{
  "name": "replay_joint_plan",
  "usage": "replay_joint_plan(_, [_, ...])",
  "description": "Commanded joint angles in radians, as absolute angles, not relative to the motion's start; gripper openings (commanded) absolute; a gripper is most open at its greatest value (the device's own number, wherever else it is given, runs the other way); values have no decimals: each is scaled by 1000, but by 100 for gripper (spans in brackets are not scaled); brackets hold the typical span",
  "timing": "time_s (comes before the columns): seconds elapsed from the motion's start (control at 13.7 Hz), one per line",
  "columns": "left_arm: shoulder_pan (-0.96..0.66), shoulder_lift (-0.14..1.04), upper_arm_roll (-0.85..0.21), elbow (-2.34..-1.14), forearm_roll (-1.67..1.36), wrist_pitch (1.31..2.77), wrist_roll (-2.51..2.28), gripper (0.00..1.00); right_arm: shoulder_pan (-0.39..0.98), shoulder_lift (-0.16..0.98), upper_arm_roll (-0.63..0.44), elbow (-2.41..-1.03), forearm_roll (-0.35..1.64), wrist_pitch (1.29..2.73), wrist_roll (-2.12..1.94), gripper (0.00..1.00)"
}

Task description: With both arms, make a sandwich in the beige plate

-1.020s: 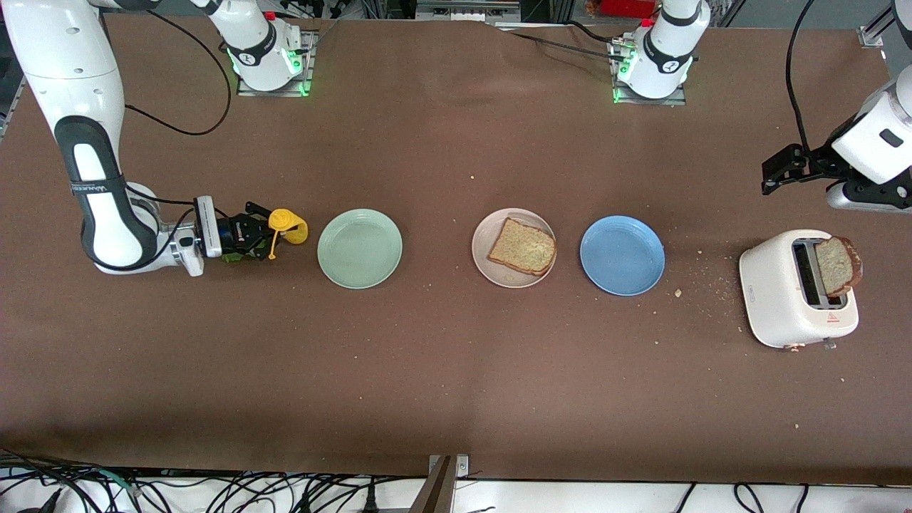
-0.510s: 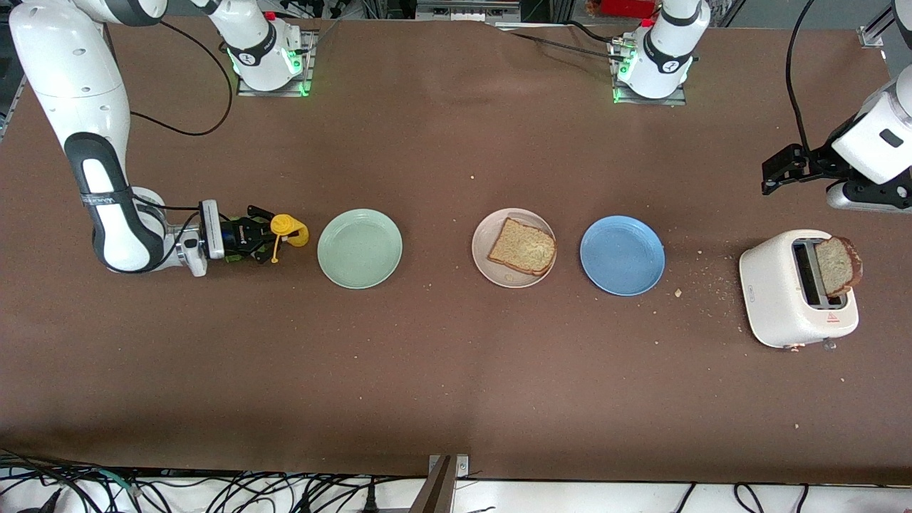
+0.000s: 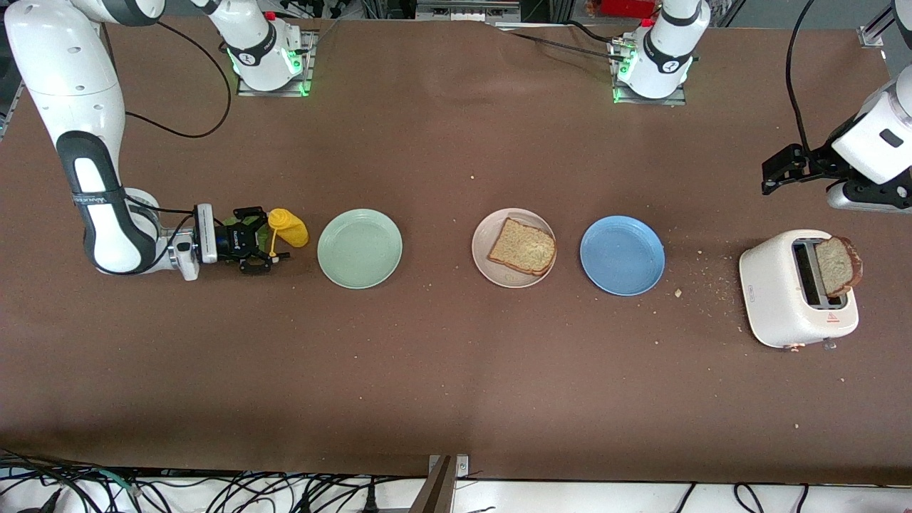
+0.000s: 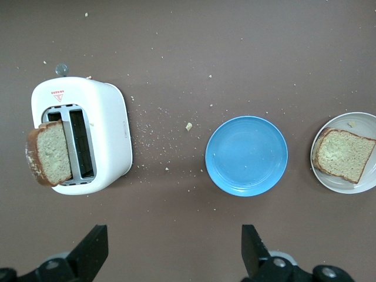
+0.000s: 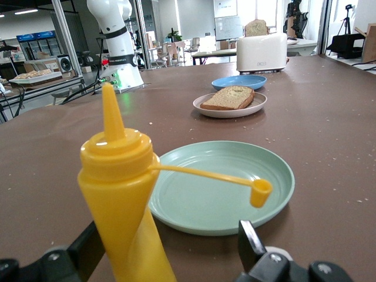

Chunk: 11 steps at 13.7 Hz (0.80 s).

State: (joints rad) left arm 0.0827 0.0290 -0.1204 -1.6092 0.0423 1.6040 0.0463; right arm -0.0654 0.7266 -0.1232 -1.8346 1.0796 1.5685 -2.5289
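The beige plate (image 3: pixel 483 265) lies mid-table between two other plates and carries one slice of brown bread (image 3: pixel 522 247); the left wrist view shows the plate (image 4: pixel 365 183) and bread (image 4: pixel 343 154) too. A second slice (image 3: pixel 837 265) sticks out of a white toaster (image 3: pixel 787 299). My right gripper (image 3: pixel 269 239) is low at the right arm's end of the table, open, with a yellow squeeze bottle (image 5: pixel 123 194) standing between its fingers. My left gripper (image 3: pixel 771 177) hangs open and empty in the air by the toaster and waits; its own view shows it (image 4: pixel 173 252) over bare table.
A mint-green plate (image 3: pixel 360 248) lies just past the yellow bottle (image 3: pixel 288 226), whose cap (image 5: pixel 260 192) dangles at its side on a strap. A blue plate (image 3: pixel 622 255) sits between the beige plate and the toaster. Crumbs are scattered around the toaster.
The right gripper has opened and let go of the yellow bottle, which now stands free between its fingers. The left arm has not moved.
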Motion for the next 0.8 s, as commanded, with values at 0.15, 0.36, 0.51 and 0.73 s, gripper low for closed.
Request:
replay_joint_plan(0.15, [91,18,-121,-1608,15,1603,51,100,-78,683,-115,-1668,833,1557,-2228,100])
replay_joint_plan(0.36, [91,17,-121,-1608,15,1603,51,100,-78,617,-112,-1625,668,1575,-1958,100])
replay_joint_plan(0.51, [91,17,-121,-1608,15,1603,51,100,-77,583,-109,-1605,509,1609,-1751,100])
replay_joint_plan(0.73, [91,17,-121,-1608,15,1603,52,100,-74,534,-62,-1594,297,1689,-1432,100])
